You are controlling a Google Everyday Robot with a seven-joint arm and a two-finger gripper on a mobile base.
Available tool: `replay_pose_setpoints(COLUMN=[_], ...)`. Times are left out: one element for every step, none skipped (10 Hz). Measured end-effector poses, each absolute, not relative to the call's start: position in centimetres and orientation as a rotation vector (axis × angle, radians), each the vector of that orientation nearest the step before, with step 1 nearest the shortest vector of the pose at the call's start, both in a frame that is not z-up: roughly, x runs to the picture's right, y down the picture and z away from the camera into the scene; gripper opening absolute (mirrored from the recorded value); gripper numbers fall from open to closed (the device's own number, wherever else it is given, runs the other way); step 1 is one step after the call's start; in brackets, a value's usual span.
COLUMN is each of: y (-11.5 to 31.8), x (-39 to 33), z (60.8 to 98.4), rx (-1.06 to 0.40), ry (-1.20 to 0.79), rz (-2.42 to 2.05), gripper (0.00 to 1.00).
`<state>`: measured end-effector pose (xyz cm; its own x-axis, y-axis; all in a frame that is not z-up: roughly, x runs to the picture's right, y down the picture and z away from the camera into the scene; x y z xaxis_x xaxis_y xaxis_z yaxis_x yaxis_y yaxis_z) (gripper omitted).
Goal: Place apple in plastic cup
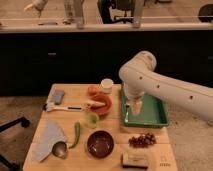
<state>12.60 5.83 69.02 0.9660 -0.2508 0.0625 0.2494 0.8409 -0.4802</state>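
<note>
Dark cabinets and a counter run along the back, and in front of them stands a wooden table (65, 119) crowded with kitchen things. Our gripper (133, 108) hangs from the white arm over the near-left part of the green tray (156, 109), pointing down with its jaws spread and nothing between them. Just beyond the tray's left rim sits the shallow orange bowl (104, 106). Past that bowl, up toward the table's back edge, we find the apple (93, 90), small, round and orange-red, just beside a white cup (106, 85). So the fruit lies to the left of the gripper in this view and a little farther back, with the bowl between them. Being round, it offers no long axis, so we judge a grasp from above would serve. The green cup (91, 119), which looks to us the likelier plastic one, stands nearer the front, below the bowl. A dark bowl (100, 143) and grapes (142, 140) sit closer still.
</note>
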Motion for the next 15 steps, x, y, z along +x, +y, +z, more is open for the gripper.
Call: replay_pose_setpoints(y=[5.6,5.5,5.5,5.6,5.6,5.6,5.5,5.6,5.6,5.7,5.4,4.9,4.2,3.6,3.1], x=[12.1,11.8,11.9,12.1,12.2,12.1,11.9,12.0,12.0,12.0,11.1,9.9,8.7,7.7,7.1], z=[69.4,69.6,69.6,69.6,69.6,69.6,69.6,69.6,69.7,69.8,70.1,70.4,70.7,71.0,71.1], rx=[-0.507,-0.506,-0.509,-0.511,-0.511,-0.511,-0.509,-0.509,-0.507,-0.506,-0.502,-0.497,-0.491,-0.487,-0.487], ry=[0.008,0.008,0.011,0.014,0.015,0.013,0.012,0.011,0.006,0.0,-0.011,-0.021,-0.029,-0.036,-0.037], rz=[-0.274,-0.283,-0.281,-0.279,-0.279,-0.28,-0.281,-0.28,-0.275,-0.272,-0.281,-0.292,-0.301,-0.311,-0.318], gripper=[0.8,0.8,0.8,0.8,0.8,0.8,0.8,0.8,0.8,0.8,0.8,0.8,0.8,0.8,0.8])
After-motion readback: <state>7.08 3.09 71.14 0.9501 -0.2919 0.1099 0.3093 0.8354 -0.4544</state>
